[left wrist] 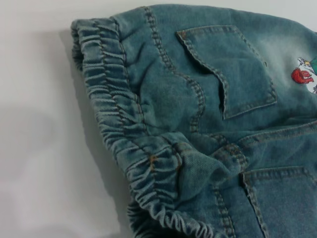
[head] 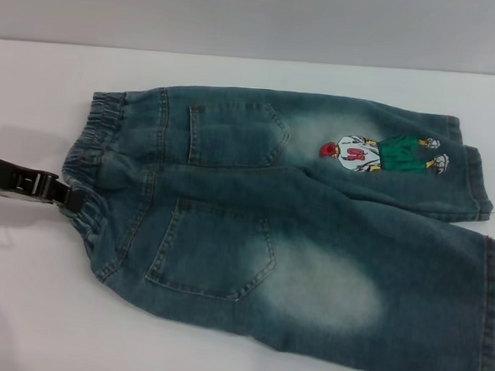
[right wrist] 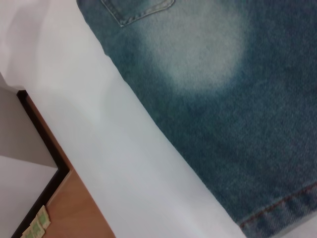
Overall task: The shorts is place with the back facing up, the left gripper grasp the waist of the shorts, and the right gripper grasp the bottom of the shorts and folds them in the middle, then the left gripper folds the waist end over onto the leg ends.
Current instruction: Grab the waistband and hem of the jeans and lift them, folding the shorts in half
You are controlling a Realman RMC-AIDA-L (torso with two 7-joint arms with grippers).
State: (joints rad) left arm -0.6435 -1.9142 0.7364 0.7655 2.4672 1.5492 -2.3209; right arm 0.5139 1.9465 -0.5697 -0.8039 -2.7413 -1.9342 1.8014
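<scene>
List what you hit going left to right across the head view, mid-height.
Left claw → elastic waistband → back pockets → bleached patch → cartoon patch → leg hems, all on the white table.

bare table [head: 21,306] around shorts [head: 311,240], left pincer [head: 70,198] at waistband

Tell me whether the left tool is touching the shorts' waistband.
Touching. In the head view, the left tool comes in from the robot's left and its tip meets the ruffled waistband of the shorts, no gap visible.

Faded matt denim shorts [head: 295,239] lie on a smooth white table [head: 21,306].
</scene>
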